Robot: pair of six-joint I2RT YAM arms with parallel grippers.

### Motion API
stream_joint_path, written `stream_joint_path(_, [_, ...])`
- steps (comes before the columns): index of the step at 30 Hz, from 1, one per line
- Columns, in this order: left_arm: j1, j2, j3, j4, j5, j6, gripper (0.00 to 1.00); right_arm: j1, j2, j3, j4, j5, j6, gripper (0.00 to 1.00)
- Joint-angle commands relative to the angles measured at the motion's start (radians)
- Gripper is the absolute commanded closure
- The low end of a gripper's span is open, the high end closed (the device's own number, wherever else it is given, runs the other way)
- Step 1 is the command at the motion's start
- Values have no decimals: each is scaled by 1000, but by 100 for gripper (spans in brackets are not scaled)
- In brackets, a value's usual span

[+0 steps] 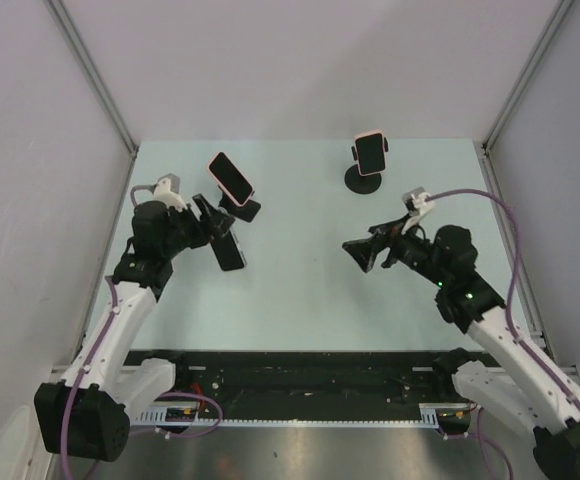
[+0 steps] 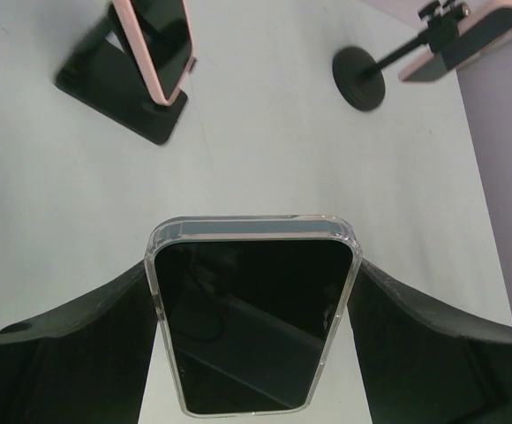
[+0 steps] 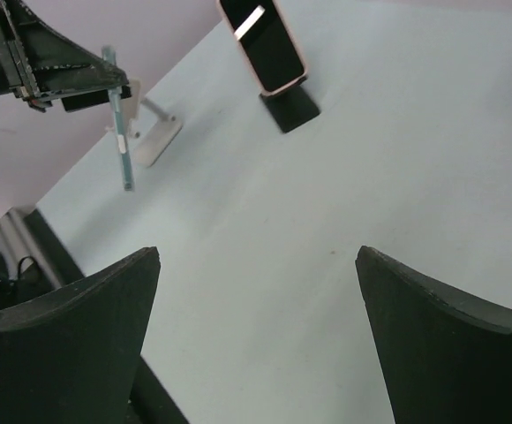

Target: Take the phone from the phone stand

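Note:
My left gripper [image 1: 220, 235] [image 2: 254, 265] is shut on a phone in a clear case [image 2: 252, 327], its fingers pressing both long edges. The phone [image 1: 228, 246] hangs above the table's left side, dark screen toward the wrist camera. In the right wrist view it shows edge-on [image 3: 119, 124], lifted clear of a pale, empty phone stand [image 3: 154, 141] on the table below it. My right gripper [image 1: 360, 255] [image 3: 258, 256] is open over the middle right of the table with nothing between its fingers.
A pink-cased phone [image 1: 230, 176] [image 2: 154, 40] leans on a black wedge stand [image 2: 119, 88] at the back left. Another pink-cased phone [image 1: 370, 153] sits clamped on a round-based black stand [image 1: 365, 180] [image 2: 359, 78] at the back right. Walls close in the table on three sides.

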State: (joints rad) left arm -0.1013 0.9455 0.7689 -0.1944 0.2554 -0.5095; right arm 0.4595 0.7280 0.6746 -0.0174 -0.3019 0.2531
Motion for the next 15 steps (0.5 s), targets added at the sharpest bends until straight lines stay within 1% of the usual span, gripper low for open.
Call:
stream_joint_path(1, [-58,36,-11,59,71,-93,100,59,207,-33,247,-160,156,0])
stream_joint_path(3, [-70,47,-20,61,88,-121,100,126,269,-33,293,-85,163,0])
stream_joint_path(4, [-72,58,-25,62,93,-124,100,222,293,-33,345,-38,155,0])
stream_joint_path(5, [-77,62,-28,61,96,-127,100,263,344,-33,378,45,140,0])
stream_joint_path(6, [-75,68,-34,61,97,-132,100,306,370,-33,414,76,144,0])
stream_joint_path(7, [-75,75,-33,61,116,-135,100,353,401,-33,491,101,153,0])
stream_joint_path(8, [-75,76,-34,62,123,-136,100,370,466,-35,532,130,173,0])
stream_joint_path(9, [-75,76,-37,59,127,-138,100,384,497,-33,575,135,198,0])
stream_joint_path(10, [-75,73,-40,61,125,-138,100,396,533,-33,664,135,210,0])
stream_joint_path(12, [-75,68,-48,61,122,-142,100,433,623,-32,744,150,248,0])
stream_joint_path(13, [-74,61,-51,61,120,-144,100,445,649,-29,817,153,261,0])
stream_joint_path(15, [-75,58,-57,62,120,-146,100,467,730,-14,873,152,287,0])
